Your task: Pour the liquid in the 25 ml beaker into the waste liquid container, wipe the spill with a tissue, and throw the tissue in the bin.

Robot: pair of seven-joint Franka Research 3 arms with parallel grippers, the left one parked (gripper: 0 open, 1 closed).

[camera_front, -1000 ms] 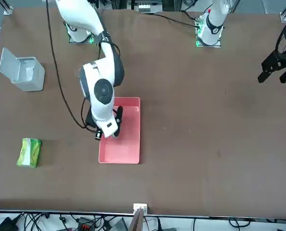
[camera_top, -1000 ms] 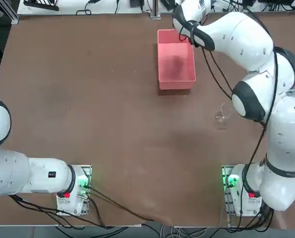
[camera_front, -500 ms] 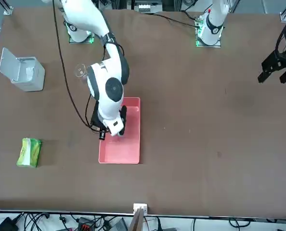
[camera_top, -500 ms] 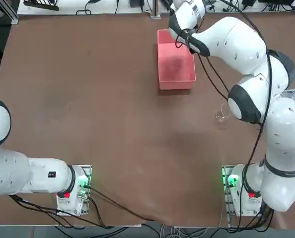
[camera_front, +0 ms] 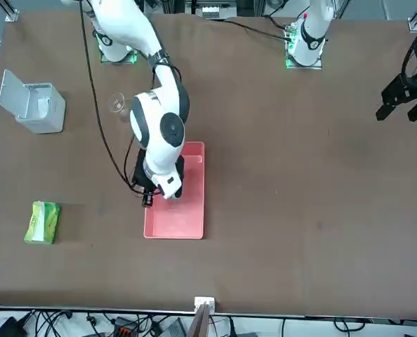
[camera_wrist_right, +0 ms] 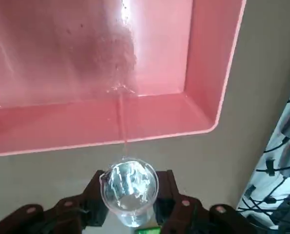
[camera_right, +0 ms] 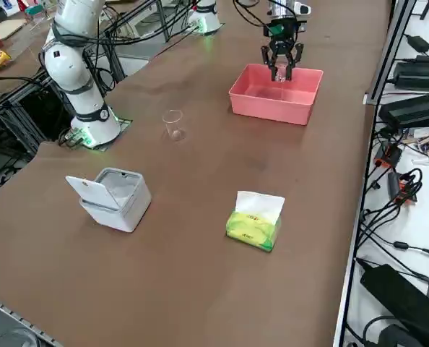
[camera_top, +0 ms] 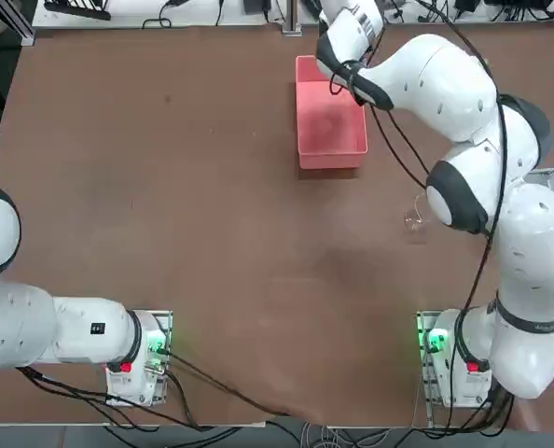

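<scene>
My right gripper (camera_wrist_right: 129, 197) is shut on the 25 ml beaker (camera_wrist_right: 129, 184), a tiny clear glass held between the dark fingers (camera_wrist_right: 93, 196). The beaker is tipped, and a thin stream of liquid runs from it into the waste liquid container (camera_wrist_right: 62, 58), the pink tub. Droplets and a wet patch show on the tub's floor. From the right side the gripper (camera_right: 281, 69) hangs just above the tub (camera_right: 271, 103), over its far end. The front view shows the gripper (camera_front: 163, 195) at the tub's (camera_front: 189, 219) left wall. A loose tissue and a spill are out of view.
A larger clear glass vessel (camera_right: 173, 123) stands on the brown table between the tub and my arm's base. A white bin (camera_right: 115, 197) with its lid open sits near the table's right edge. A green tissue pack (camera_right: 254, 224) with a white tuft lies beyond it.
My wrist and forearm have swung a little over the tub's far end, baring the larger glass vessel in the front view. The grip on the beaker is unchanged.
</scene>
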